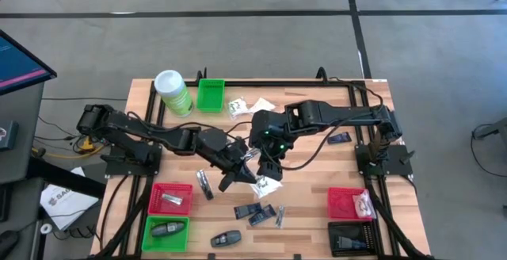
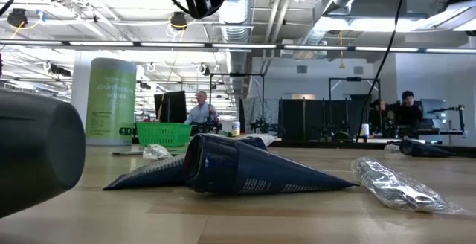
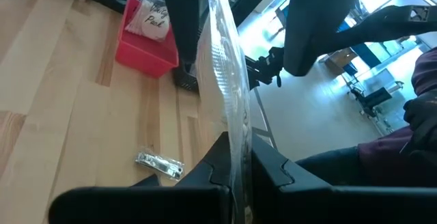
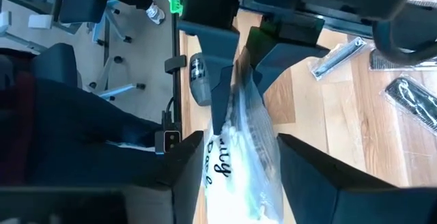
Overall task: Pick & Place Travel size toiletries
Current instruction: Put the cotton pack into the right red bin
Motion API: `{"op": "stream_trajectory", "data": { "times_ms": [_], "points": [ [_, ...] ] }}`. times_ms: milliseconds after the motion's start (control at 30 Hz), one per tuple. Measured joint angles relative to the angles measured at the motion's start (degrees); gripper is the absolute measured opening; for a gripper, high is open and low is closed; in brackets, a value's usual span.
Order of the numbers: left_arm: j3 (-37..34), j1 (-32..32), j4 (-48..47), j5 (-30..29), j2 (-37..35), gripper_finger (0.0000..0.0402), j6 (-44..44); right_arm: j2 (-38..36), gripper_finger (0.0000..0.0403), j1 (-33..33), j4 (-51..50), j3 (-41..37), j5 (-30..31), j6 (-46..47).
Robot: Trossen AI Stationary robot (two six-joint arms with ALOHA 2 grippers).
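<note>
Wooden table [image 1: 317, 189] | left tool [image 1: 252, 167] pinches clear sachet [image 1: 265, 185] | right tool [image 1: 269, 170] alongside

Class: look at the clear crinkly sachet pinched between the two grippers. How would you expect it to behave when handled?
The sachet is thin crinkled film, so probably floppy and light. Pinched edge-on by the left gripper, it stands up, suggesting some stiffness. Its glossy film may slip; the right gripper flanks it.
</note>
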Motion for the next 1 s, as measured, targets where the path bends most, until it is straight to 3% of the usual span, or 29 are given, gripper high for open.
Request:
{"op": "stream_trajectory", "data": {
  "times_ms": [233, 400, 600, 700, 1000],
  "points": [
    [0.0, 1.2, 1.7, 0.2, 0.0, 0.0006, 0.0, 0.0, 0.0161, -0.4, -0.8, 0.0, 0.0, 0.0],
    [0.0, 1.3, 2.1, 0.6, 0.0, 0.0006, 0.0, 0.0, 0.0108, -0.3, -1.3, 0.0, 0.0, 0.0],
    [0.0, 1.3, 2.1, 0.6, 0.0, 0.0006, 0.0, 0.0, 0.0016, -0.6, -1.4, 0.0, 0.0, 0.0],
    [0.0, 1.3, 2.1, 0.6, 0.0, 0.0010, 0.0, 0.0, 0.0008, -0.7, -1.5, 0.0, 0.0, 0.0],
    [0.1, 2.3, 0.6, -2.0, -1.8, 0.0111, -2.6, 0.0, 0.0002, -1.0, -1.5, 0.0, 0.3, -0.9]
  ]
}}
